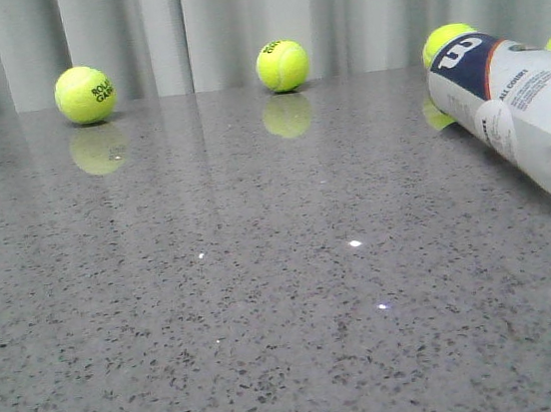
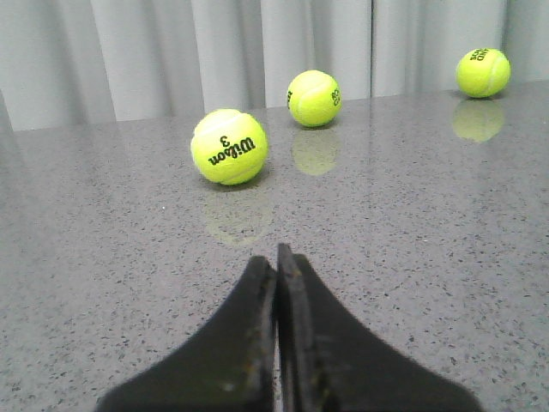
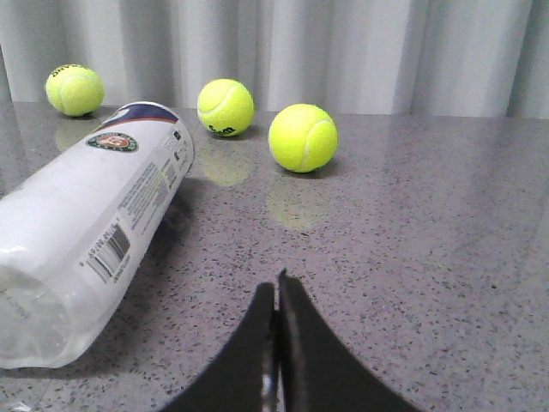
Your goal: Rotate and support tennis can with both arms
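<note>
The tennis can (image 1: 520, 106) lies on its side at the right of the grey table, navy band and white "W" toward the back. In the right wrist view the can (image 3: 90, 227) lies beside my right gripper (image 3: 276, 290), its badge end away from the camera. The right gripper is shut and empty, close over the table and apart from the can. My left gripper (image 2: 274, 257) is shut and empty, with only balls ahead of it; the can is out of that view. Neither gripper shows in the front view.
Yellow-green tennis balls lie along the back: one (image 1: 85, 95) at the left, one (image 1: 282, 65) in the middle, one (image 1: 447, 42) behind the can, others at both edges. A "Wilson 3" ball (image 2: 228, 147) lies ahead of the left gripper. Grey curtain behind the table.
</note>
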Controlling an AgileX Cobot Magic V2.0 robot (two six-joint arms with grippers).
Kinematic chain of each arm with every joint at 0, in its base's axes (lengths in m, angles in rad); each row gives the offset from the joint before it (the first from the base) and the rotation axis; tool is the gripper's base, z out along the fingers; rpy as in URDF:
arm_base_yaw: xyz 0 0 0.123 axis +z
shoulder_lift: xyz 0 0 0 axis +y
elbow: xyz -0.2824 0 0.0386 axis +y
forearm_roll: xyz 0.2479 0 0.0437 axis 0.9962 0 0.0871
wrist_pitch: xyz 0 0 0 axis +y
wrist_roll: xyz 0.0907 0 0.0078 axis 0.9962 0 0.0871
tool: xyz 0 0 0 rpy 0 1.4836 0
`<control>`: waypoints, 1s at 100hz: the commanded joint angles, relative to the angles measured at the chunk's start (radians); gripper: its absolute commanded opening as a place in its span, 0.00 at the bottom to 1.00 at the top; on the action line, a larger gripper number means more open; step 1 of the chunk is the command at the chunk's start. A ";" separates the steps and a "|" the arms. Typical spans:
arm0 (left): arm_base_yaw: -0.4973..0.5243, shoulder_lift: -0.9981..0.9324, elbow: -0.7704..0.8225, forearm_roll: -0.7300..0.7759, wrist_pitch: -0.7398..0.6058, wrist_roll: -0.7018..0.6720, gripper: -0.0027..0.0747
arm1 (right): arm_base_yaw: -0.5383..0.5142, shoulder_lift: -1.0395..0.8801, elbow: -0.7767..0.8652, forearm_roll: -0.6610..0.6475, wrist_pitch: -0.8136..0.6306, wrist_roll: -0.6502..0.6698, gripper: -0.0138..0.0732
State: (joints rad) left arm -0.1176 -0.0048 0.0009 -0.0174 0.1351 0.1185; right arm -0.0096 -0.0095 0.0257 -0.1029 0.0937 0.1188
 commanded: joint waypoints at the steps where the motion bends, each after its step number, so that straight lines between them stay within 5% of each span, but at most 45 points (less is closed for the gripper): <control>1: 0.003 -0.034 0.044 -0.002 -0.081 -0.012 0.01 | -0.008 -0.018 0.003 -0.013 -0.073 -0.003 0.09; 100: 0.003 -0.034 0.044 -0.002 -0.081 -0.012 0.01 | -0.008 -0.018 -0.001 -0.013 -0.148 -0.004 0.09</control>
State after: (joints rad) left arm -0.1176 -0.0048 0.0009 -0.0174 0.1351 0.1185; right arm -0.0096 -0.0095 0.0257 -0.1029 0.0759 0.1188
